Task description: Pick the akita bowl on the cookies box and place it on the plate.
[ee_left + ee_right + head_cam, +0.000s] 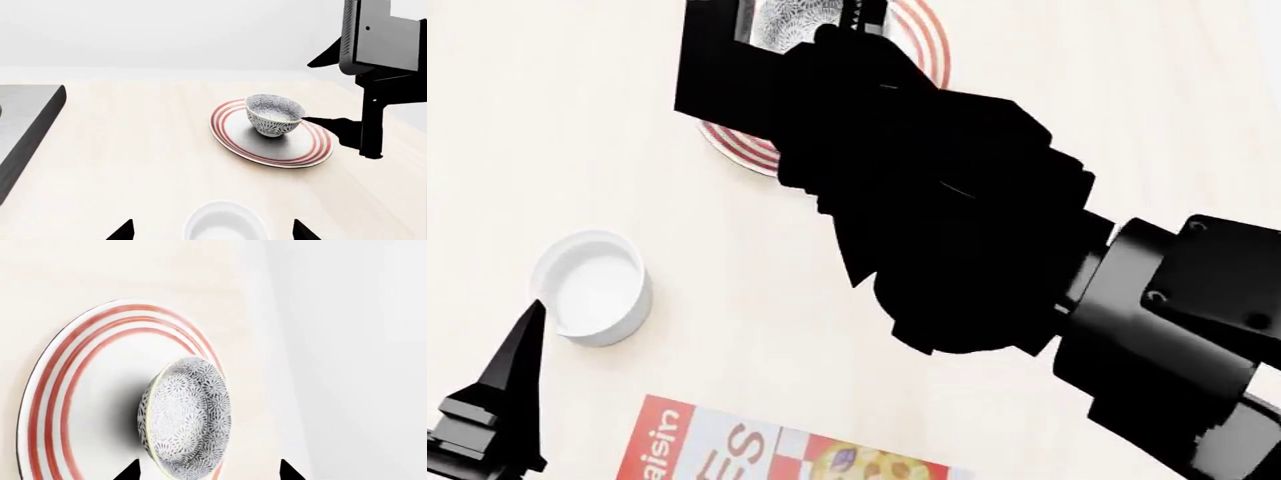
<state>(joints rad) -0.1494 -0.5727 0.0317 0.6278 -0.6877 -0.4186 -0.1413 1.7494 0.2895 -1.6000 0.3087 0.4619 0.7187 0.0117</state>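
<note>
Pale wood-look table (133, 150). Directly on it: red-ringed white plate (233, 145), carrying a patterned bowl (272, 116); plain white cup (593, 286) well apart from the plate; red-and-white cookies box (747, 445) at the near edge of head view; dark grey slab (27, 120) off to one side.

I see a glazed-looking patterned bowl (273, 115) on a smooth ringed plate (233, 140), over a matt, pale wood-toned table (133, 165).

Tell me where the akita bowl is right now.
The akita bowl sits upright on the plate, seen in the left wrist view, with the right gripper just beside it; the white cup stands apart, nearer the robot.
</note>
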